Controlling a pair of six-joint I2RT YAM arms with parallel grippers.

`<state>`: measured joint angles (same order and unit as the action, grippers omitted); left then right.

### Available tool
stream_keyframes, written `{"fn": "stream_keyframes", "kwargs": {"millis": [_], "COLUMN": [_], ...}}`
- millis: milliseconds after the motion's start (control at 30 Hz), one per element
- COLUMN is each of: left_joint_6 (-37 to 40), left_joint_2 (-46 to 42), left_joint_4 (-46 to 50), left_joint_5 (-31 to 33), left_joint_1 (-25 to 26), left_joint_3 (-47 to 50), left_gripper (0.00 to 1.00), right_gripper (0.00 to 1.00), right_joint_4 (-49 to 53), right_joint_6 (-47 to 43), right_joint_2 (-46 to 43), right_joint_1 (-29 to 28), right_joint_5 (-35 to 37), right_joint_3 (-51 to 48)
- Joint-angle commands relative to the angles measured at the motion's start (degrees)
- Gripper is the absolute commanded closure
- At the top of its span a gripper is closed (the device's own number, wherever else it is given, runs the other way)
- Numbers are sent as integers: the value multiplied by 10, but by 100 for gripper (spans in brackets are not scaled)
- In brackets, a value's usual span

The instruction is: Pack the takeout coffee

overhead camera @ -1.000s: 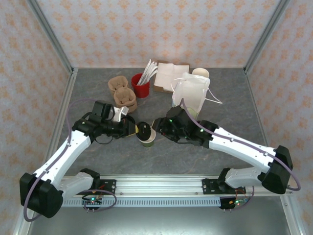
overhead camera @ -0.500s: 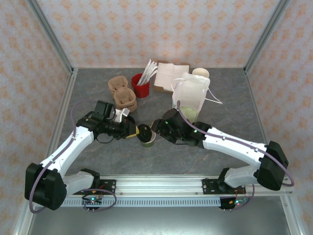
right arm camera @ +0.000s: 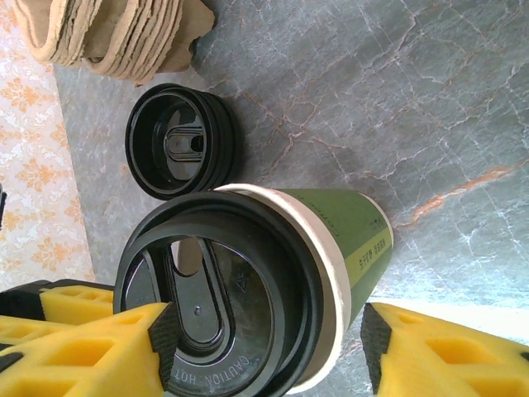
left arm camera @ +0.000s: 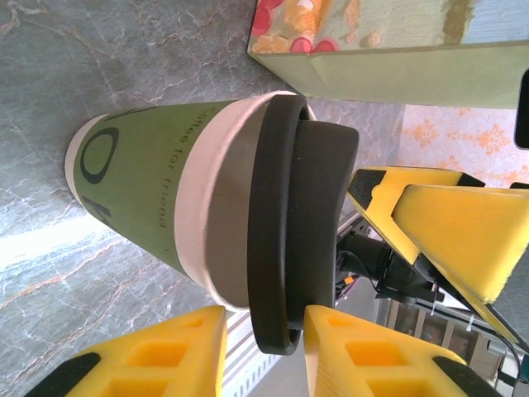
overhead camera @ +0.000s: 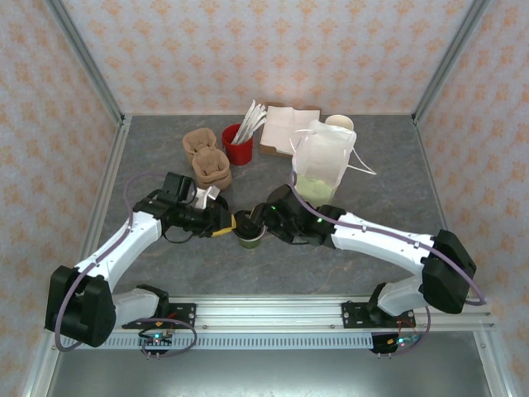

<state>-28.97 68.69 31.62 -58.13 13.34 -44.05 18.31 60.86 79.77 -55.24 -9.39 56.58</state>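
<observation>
Presently: cup [overhead camera: 248, 230], not yet lidded, upright at mid-table [overhead camera: 215, 273]; bag [overhead camera: 324, 161] near, beyond. Left fingers [left arm camera: 157, 356] narrowly parted about lid [left arm camera: 281, 231] rim, gripping it. Right fingers [right arm camera: 91, 347] wide, flanking cup body. Recommended: left lowers lid, seats it on cup; right steadies cup.

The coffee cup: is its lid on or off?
Off. A black lid is held tilted at the rim of the green cup, leaving its mouth partly open.
</observation>
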Motion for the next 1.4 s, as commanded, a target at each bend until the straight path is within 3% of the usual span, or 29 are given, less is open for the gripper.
{"fn": "stream_keyframes", "kwargs": {"millis": [0, 633, 1067, 1367], "left_joint_6": [19, 30, 40, 48], "left_joint_2": [6, 14, 19, 36], "left_joint_4": [-5, -6, -1, -3], "left_joint_5": [-11, -4, 9, 19], "left_joint_1": [-6, -6, -7, -6], "left_joint_3": [5, 19, 0, -4], "left_gripper": [67, 66, 46, 49], "right_gripper": [37, 37, 40, 47], "right_joint_4": [-10, -6, 13, 20], "right_joint_6": [-2, -12, -23, -34], "right_joint_2": [13, 36, 42, 47], "right_joint_1": [-4, -4, -4, -5], "right_joint_5": [10, 15, 24, 33], "right_joint_3": [22, 32, 29, 19]}}
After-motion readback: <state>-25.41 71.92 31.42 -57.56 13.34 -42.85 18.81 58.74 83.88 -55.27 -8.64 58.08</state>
